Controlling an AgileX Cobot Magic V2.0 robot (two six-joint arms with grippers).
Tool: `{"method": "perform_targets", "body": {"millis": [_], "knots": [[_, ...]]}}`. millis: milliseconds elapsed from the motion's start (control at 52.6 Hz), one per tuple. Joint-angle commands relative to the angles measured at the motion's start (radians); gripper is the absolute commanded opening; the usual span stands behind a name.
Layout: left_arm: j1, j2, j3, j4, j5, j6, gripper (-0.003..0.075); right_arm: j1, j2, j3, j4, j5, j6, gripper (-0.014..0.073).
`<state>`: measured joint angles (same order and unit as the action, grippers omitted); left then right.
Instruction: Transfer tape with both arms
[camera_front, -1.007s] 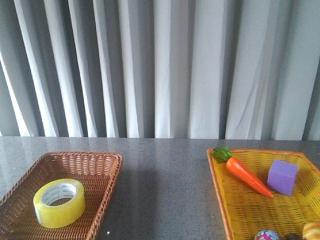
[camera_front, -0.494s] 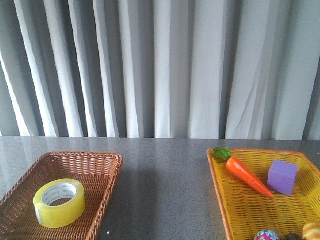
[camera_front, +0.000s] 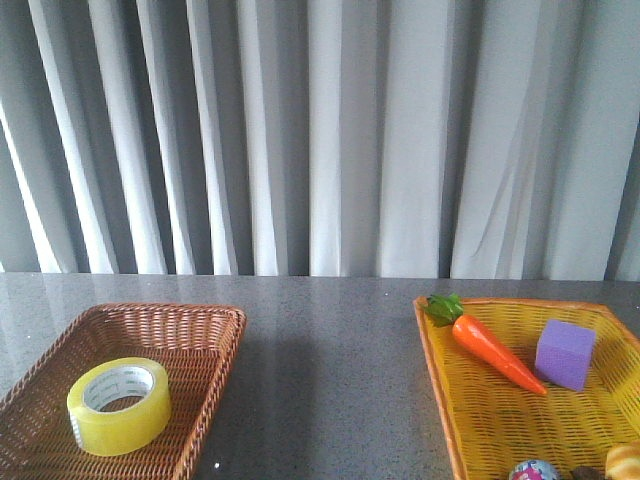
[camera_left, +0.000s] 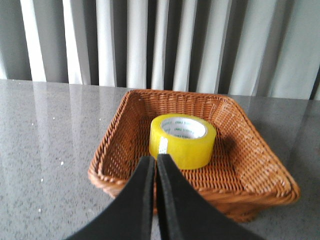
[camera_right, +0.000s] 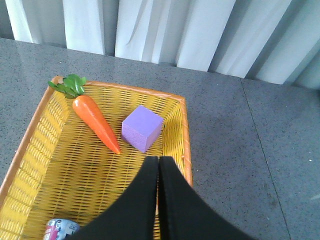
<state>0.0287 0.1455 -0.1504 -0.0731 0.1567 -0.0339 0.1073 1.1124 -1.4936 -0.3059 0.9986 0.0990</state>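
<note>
Flat, the glossy round tape (camera_front: 118, 405) lies in a woven wicker basket (camera_front: 205, 330).

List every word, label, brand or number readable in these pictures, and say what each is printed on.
None can be read for certain.
Tape: green print on its white inner core, too small and blurred to read in the left wrist and front views.
Small round printed object in the yellow basket: coloured markings, cut off at the picture's edge, unreadable.
Carrot, purple cube, brown basket: no text.

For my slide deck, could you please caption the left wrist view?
Left claw, shut and empty, hangs short of a brown wicker basket holding the yellow tape.
</note>
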Motion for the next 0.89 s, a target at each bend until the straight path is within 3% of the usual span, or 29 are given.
{"method": "perform_targets", "body": {"millis": [0, 133, 323, 874], "knots": [[-0.001, -0.076, 0.070, 0.010, -0.109, -0.010, -0.0007, -0.007, -0.017, -0.022, -0.027, -0.063, -0.002, -0.0008], [-0.001, -0.176, 0.156, 0.083, -0.114, -0.060, -0.0007, -0.007, -0.017, -0.022, -0.027, -0.063, -0.002, -0.0008], [-0.001, -0.173, 0.155, 0.189, -0.087, -0.139, -0.0007, -0.007, -0.017, -0.022, -0.027, -0.062, -0.002, -0.0008], [-0.001, -0.173, 0.154, 0.192, -0.090, -0.139, -0.0006, -0.007, -0.017, -0.022, -0.027, -0.063, -0.002, -0.0008]]}}
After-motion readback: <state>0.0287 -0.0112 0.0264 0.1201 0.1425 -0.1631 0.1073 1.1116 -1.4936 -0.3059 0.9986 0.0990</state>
